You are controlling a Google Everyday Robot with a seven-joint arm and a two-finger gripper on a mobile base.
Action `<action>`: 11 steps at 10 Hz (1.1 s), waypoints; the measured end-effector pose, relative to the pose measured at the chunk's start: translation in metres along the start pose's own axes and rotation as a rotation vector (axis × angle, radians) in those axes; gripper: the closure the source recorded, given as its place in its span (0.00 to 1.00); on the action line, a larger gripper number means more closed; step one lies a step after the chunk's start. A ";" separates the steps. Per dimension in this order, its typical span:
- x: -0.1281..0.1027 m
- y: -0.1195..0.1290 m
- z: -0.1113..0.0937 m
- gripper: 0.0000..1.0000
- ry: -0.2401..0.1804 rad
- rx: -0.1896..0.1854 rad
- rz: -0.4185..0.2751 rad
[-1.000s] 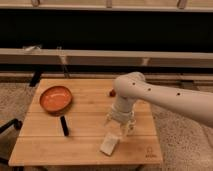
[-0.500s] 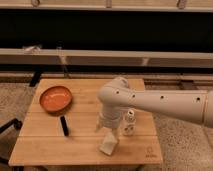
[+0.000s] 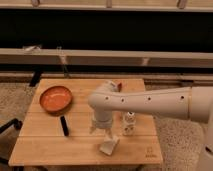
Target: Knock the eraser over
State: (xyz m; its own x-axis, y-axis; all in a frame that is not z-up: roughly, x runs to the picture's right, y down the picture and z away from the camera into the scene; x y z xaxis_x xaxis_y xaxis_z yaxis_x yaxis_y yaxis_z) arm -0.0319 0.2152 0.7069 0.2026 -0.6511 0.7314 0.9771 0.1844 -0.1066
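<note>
The eraser point(image 3: 64, 126) is a small slim black block on the wooden table point(image 3: 45, 150), just in front of the orange bowl point(image 3: 55, 98). My gripper point(image 3: 102, 132) hangs down from the white arm point(image 3: 145, 104) over the middle of the table. It is to the right of the eraser and apart from it, directly above the pale beige pad point(image 3: 110, 146).
A small white bottle point(image 3: 129, 123) stands just right of the gripper. A reddish-brown thing point(image 3: 119, 86) lies at the table's back edge, partly behind the arm. A long rail and dark wall run behind the table.
The arm and gripper have swung left across the table, from right of the pad to above it, closer to the eraser. The eraser, bowl and pad have not moved.
</note>
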 end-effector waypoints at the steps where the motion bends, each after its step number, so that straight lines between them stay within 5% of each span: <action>1: 0.006 -0.009 0.002 0.33 0.007 -0.006 -0.015; 6: 0.026 -0.055 0.011 0.33 0.013 -0.008 -0.100; 11: 0.006 -0.100 0.027 0.33 -0.017 -0.022 -0.207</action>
State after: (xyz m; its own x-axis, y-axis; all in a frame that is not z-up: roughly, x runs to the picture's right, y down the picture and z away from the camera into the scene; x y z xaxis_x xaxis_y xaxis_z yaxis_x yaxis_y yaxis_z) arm -0.1304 0.2133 0.7401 -0.0031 -0.6611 0.7503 0.9989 0.0323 0.0326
